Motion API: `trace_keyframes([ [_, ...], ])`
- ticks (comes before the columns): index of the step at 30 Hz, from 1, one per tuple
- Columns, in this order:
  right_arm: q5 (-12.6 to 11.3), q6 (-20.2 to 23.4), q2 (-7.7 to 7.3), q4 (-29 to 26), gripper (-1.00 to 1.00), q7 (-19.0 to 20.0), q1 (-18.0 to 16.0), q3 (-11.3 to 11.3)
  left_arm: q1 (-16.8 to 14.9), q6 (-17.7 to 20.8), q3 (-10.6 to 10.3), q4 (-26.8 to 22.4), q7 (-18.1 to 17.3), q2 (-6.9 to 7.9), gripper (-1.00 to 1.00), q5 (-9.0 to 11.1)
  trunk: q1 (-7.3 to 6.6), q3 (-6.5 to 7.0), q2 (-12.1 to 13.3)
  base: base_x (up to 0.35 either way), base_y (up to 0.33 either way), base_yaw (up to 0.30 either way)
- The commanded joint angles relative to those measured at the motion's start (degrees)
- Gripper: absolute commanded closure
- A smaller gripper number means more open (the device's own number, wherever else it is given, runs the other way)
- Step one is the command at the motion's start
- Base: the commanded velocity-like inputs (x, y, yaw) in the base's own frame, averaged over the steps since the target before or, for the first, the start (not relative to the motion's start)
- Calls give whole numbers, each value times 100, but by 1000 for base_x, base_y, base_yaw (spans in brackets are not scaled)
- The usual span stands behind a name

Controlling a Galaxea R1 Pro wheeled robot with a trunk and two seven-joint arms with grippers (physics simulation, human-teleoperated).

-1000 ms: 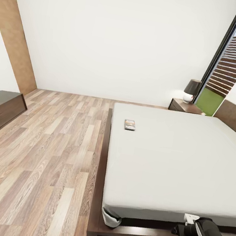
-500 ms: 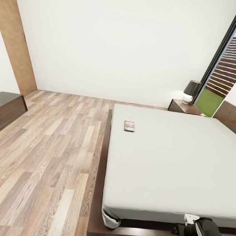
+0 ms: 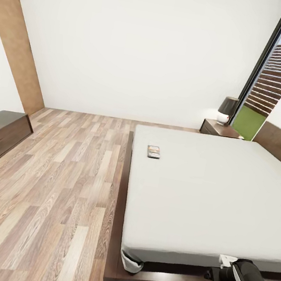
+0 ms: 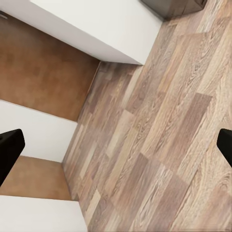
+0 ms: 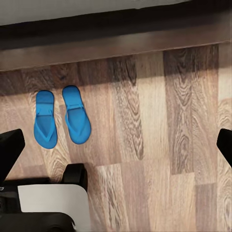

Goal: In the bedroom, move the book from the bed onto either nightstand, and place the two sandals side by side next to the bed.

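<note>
Two blue sandals (image 5: pixel 62 117) lie side by side on the floor just beside the bed (image 3: pixel 205 189), both grippers spread wide and empty, while the book (image 3: pixel 154 151) waits on the mattress, nightstand (image 3: pixel 220 128) at one o'clock

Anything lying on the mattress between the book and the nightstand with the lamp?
No. In the head view, the stretch of bed between the book and the nightstand is bare pale mattress.
</note>
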Motion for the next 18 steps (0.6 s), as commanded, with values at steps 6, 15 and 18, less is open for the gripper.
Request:
trace_keyframes([
  [6,61,20,2,-7,-100,47,-2,-25,-5,-51,48,111,1,2,-100,-37,-132,103,239,0,0,0],
  [15,61,-20,-1,80,-100,42,-2,-25,20,-74,48,272,-249,2,-100,-37,-330,264,600,0,0,0],
  [18,61,-121,-5,138,-100,42,-2,-25,91,-105,48,334,-437,2,-100,-34,-396,318,720,0,0,0],
])
